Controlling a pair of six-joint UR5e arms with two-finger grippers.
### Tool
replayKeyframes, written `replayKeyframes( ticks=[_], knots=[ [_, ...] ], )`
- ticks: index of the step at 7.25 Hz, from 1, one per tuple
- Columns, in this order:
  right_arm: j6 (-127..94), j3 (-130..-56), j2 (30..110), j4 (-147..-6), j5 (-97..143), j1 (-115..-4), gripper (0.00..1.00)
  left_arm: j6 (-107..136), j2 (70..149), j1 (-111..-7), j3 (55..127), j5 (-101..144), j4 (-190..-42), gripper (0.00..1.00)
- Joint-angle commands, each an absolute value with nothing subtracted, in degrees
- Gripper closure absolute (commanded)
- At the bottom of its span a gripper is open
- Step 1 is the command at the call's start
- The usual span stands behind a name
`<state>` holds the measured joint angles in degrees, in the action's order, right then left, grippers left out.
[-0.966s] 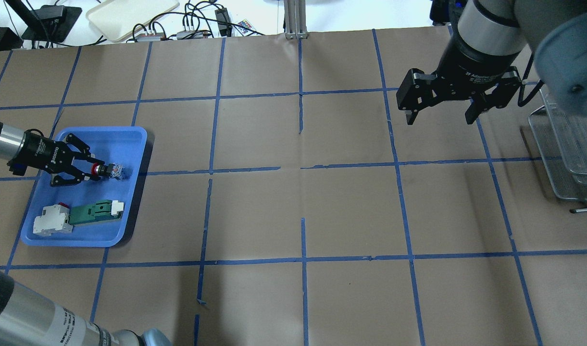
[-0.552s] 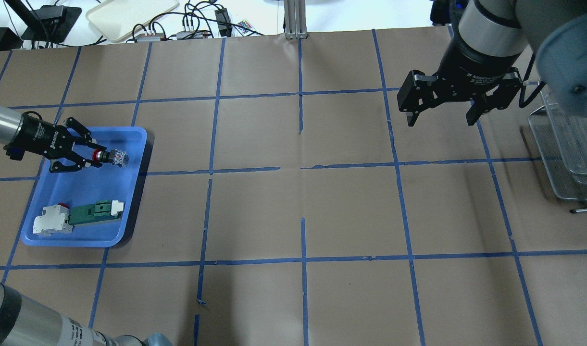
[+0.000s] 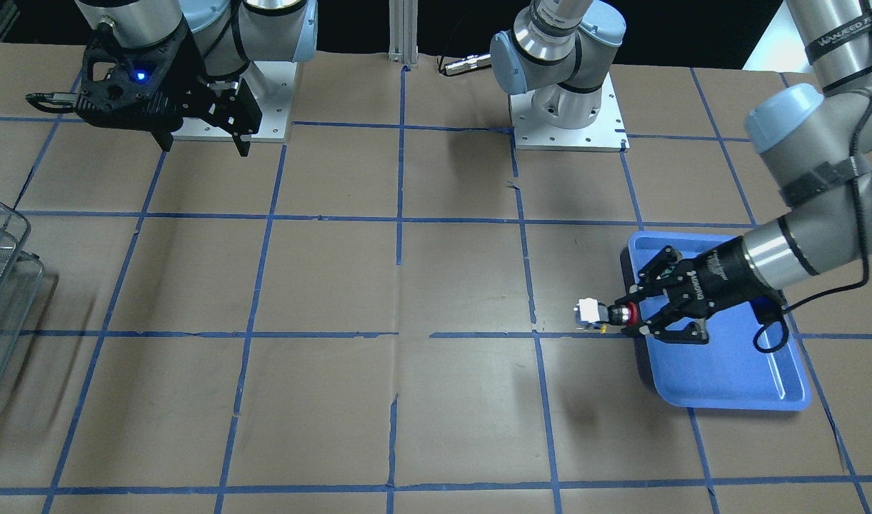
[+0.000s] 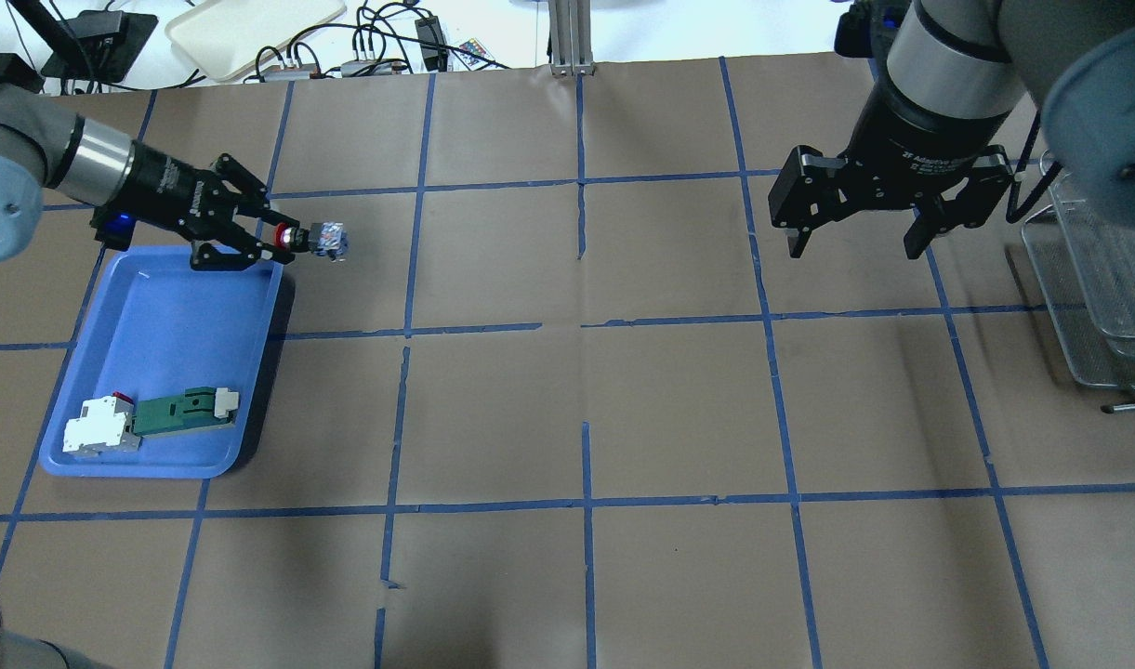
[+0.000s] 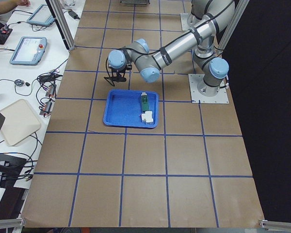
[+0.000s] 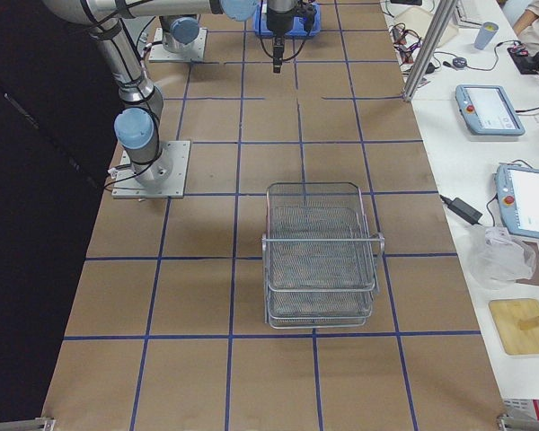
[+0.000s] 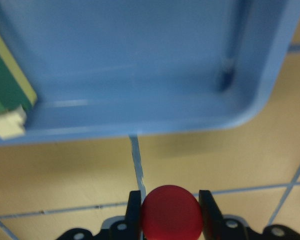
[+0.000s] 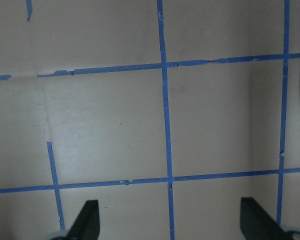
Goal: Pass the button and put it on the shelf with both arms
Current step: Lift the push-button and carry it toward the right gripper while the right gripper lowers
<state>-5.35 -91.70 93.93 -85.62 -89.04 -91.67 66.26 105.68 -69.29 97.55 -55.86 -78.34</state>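
My left gripper (image 4: 284, 239) is shut on the button (image 4: 314, 239), a red-capped push button with a clear block at its back end. It holds it in the air just past the far right corner of the blue tray (image 4: 158, 307). In the front-facing view the button (image 3: 607, 314) juts left from the left gripper (image 3: 630, 315). The left wrist view shows the red cap (image 7: 171, 215) pinched between both fingers. My right gripper (image 4: 851, 242) hangs open and empty high over the far right of the table, beside the wire-mesh shelf (image 4: 1102, 279). The shelf (image 6: 321, 256) shows whole in the exterior right view.
A green and a white electrical part (image 4: 153, 418) lie at the near end of the blue tray. Cables, a cream tray (image 4: 251, 28) and devices lie beyond the table's far edge. A small dark rod (image 4: 1129, 406) is part of the shelf's frame.
My left gripper has lifted the button out of the blue tray and carried it away from the robot and to the right, past the tray's far corner. The right gripper has barely moved.
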Motion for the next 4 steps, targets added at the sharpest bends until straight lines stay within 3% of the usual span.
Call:
replayKeyframes(
  ticks=[1, 4],
  knots=[
    [-5.10, -91.67, 94.04, -87.35, -83.44, -91.67, 0.00, 81.94, 101.71, -79.68, 97.64, -49.43, -78.05, 1.00],
    [7.14, -91.67, 94.30, -86.93, -81.47, -91.76, 0.00, 98.72, 101.07, -91.10, 98.61, -46.41, -65.63, 1.00]
  ],
)
